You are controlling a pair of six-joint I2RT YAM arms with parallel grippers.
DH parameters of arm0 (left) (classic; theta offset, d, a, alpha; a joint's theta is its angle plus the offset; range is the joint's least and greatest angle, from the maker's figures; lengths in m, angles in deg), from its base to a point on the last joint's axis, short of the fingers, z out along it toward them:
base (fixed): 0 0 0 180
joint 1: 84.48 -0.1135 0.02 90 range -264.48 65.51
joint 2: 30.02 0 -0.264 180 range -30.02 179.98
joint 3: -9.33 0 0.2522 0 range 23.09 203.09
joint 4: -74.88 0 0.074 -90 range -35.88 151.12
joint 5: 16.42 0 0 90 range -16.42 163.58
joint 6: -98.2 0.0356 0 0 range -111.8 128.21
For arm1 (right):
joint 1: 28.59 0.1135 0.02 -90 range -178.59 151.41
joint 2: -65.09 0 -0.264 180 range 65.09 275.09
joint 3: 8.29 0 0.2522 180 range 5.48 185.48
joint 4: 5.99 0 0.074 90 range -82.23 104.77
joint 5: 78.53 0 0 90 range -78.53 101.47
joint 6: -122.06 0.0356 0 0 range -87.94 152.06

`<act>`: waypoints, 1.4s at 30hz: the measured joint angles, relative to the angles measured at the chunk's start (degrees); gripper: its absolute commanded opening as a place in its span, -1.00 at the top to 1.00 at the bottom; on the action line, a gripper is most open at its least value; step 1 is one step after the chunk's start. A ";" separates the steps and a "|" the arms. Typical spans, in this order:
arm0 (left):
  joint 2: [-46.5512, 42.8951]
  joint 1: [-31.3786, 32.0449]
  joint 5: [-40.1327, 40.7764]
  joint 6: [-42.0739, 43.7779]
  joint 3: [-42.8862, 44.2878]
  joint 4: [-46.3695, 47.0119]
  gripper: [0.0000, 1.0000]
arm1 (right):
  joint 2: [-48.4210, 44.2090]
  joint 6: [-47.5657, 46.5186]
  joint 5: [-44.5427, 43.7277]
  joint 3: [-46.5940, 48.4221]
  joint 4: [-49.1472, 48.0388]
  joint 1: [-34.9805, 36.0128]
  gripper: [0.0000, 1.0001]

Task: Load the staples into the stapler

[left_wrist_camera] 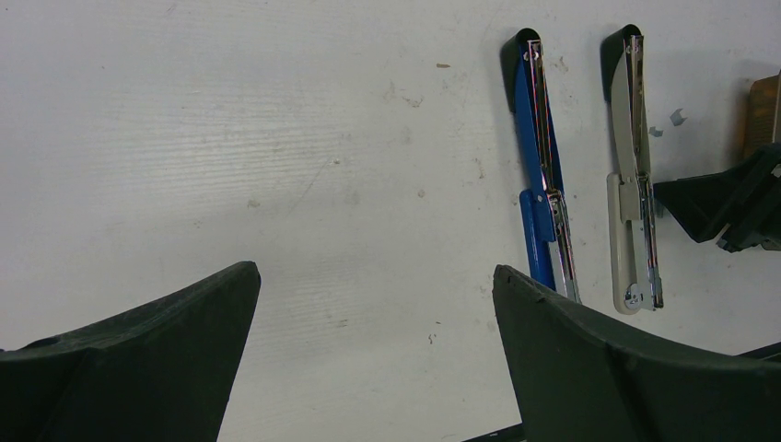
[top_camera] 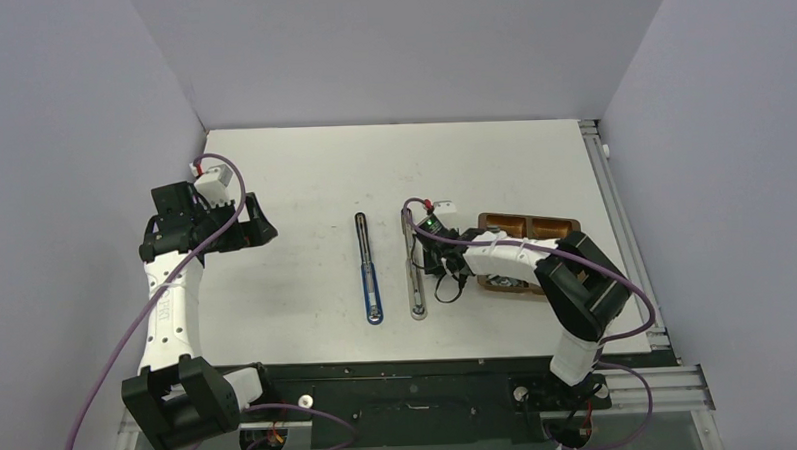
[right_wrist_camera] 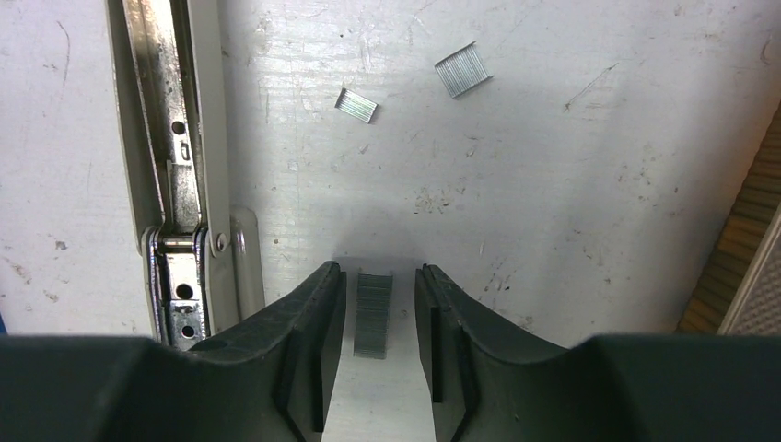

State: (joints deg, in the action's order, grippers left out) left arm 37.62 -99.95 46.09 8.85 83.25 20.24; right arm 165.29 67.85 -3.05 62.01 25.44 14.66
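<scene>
- Right gripper (right_wrist_camera: 378, 276): jaws narrow but not closed. They straddle one staple strip (right_wrist_camera: 373, 318) at lower centre of the wrist view, with a thin gap showing on each side, so it looks like no contact yet.
- The strip lies flat on the table (right_wrist_camera: 571, 212), long axis running along the slot between the pads. It sits off-centre, closer to the frame-left finger (right_wrist_camera: 308, 354).
- Beige stapler (right_wrist_camera: 175, 138) lies opened flat along the left edge of that frame, magazine rail facing up, just beside the frame-left finger.
- Two spare strips (right_wrist_camera: 356, 105) (right_wrist_camera: 463, 70) lie at upper centre, well apart from the gripper.
- Handling, my read: very light, thin and brittle. Glued staples will likely snap under a hard squeeze or any bending, and smooth metal can slip.
- Grip point: across the two long sides near mid-length, light force, keep it level for the rail.
- Left gripper (left_wrist_camera: 376, 274): wide open, holding nothing, hanging over bare table. Blue stapler (left_wrist_camera: 543, 175), also opened flat, is at upper right of its view.
- Brown tray (top_camera: 530, 225) sits at centre right of the top view, beside the right arm. Can't tell its contents.
</scene>
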 measured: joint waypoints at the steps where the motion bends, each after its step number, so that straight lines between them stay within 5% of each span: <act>1: 0.00 0.00 0.00 0.00 0.00 0.00 -0.92 | 0.00 -0.04 -0.07 0.00 0.02 0.04 0.37; 21: 0.00 0.00 0.02 0.02 0.00 0.00 -0.92 | 0.79 -0.04 -3.23 0.81 0.79 2.40 0.83; 42: 0.00 0.00 0.00 0.02 0.00 -0.02 -0.93 | -4.66 2.71 -11.17 5.75 7.04 9.84 0.83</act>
State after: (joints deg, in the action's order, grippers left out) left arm 37.62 -99.95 46.09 8.87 83.25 20.22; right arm 160.64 70.56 -14.22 67.76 32.48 24.49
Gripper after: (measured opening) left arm 0.963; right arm 0.114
